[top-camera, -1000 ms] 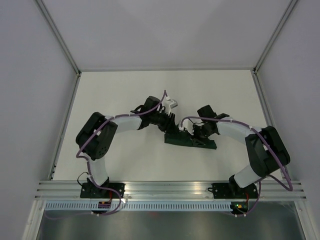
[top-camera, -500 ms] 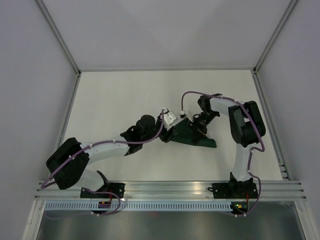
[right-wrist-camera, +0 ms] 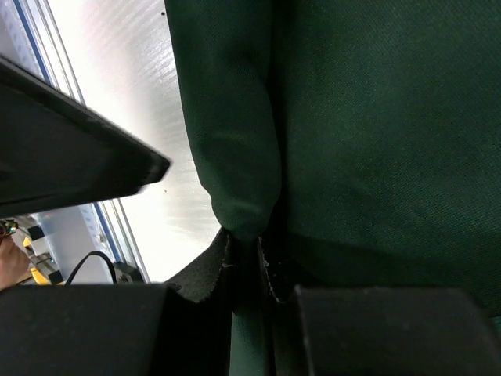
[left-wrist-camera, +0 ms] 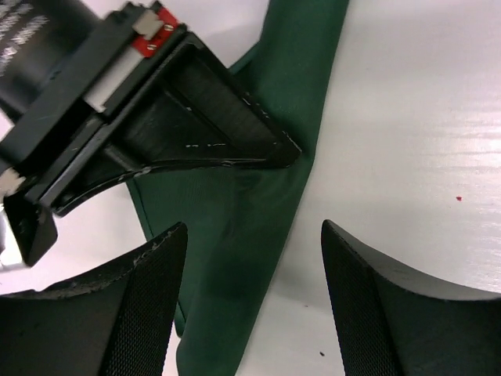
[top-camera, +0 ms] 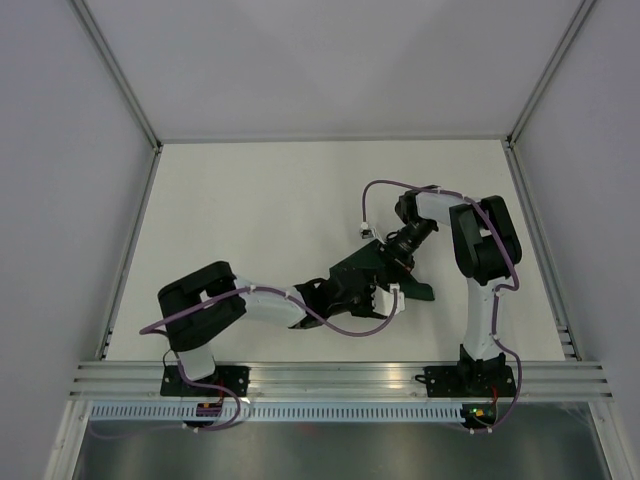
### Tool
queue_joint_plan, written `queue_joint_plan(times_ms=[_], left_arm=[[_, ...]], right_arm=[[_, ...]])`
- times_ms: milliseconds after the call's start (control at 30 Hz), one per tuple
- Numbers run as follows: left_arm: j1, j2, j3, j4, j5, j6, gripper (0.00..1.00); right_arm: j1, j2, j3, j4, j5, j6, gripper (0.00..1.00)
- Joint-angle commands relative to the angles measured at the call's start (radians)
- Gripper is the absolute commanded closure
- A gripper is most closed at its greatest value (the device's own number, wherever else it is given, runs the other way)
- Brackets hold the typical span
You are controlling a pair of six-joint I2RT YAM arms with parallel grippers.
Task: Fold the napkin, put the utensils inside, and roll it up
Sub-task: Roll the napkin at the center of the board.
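Spanning the whole workspace, the flat white table (top-camera: 250, 200) carries the dark green matte fabric napkin (top-camera: 365, 272), spread in a broad, partly folded piece right of centre, not a neat fold. The left arm has swung from the napkin's left end round to its near side and now lies low across the table. The right arm reaches in from the far right. The left gripper (left-wrist-camera: 252, 227) has just let go: jaws spread wide, cloth lying under the gap, nothing held. The right gripper (right-wrist-camera: 246, 243) is unchanged, jaws nearly together, pinching a fold at the napkin's near edge. No utensils visible in any view. Judgement: the left is repositioning for a fresh grasp; the fold is unfinished, utensils and roll not begun.
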Motion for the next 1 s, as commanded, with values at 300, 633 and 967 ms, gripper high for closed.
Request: queue_joint_plan(times_ms=[300,633,967], left_arm=[[0.001,0.148,0.116,-0.025,0.039,0.153,0.27],[0.041,0.178,0.142,-0.14,0.136,0.06,0.44],[0.068,0.227,0.157,-0.2,0.217,-0.101,0.85]], right_arm=[[-0.004,0.058,-0.018,0.075,0.126,-0.083,0.99],[-0.005,0.064,-0.016,0.061,0.115,-0.098,1.0],[-0.005,0.064,-0.018,0.057,0.109,-0.101,0.99]])
